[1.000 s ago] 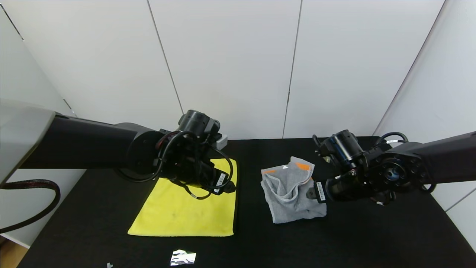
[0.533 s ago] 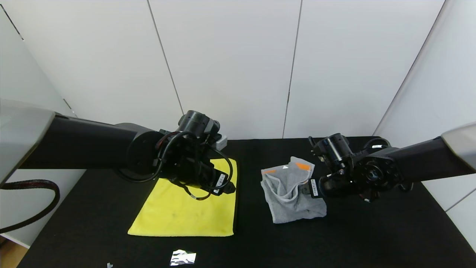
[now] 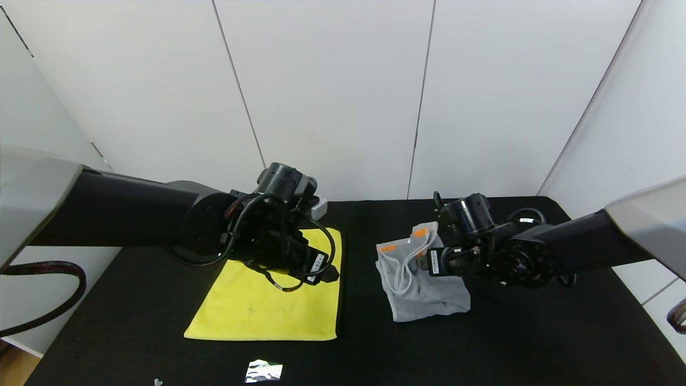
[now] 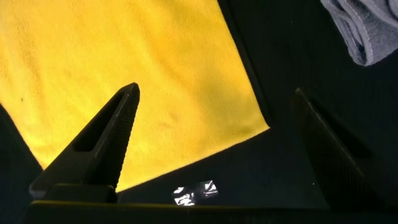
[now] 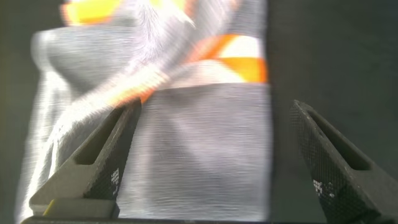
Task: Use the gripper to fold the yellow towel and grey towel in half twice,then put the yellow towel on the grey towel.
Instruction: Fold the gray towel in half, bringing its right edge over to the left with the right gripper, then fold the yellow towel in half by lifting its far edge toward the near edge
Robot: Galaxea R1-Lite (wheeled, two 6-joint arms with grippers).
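The yellow towel is laid flat on the black table. It is used here as the landmark. The grey towel is seen to the right of the yellow towel, apart from it, with bare table between them. The grey towel is bunched up and not flat, and its orange stripes are seen at its far end.

The left gripper is held well above the near right part of the yellow towel. In the left wrist view its two fingers are spread wide apart, and nothing is held between them. One finger is seen over the yellow cloth and the other over the black table next to the towel's edge.

The right gripper is found to the right of the yellow towel, right at the grey towel. In the right wrist view its fingers are also spread wide, with the grey cloth seen between them, and nothing is pinched.

A small shiny scrap is seen on the table just in front of the yellow towel.
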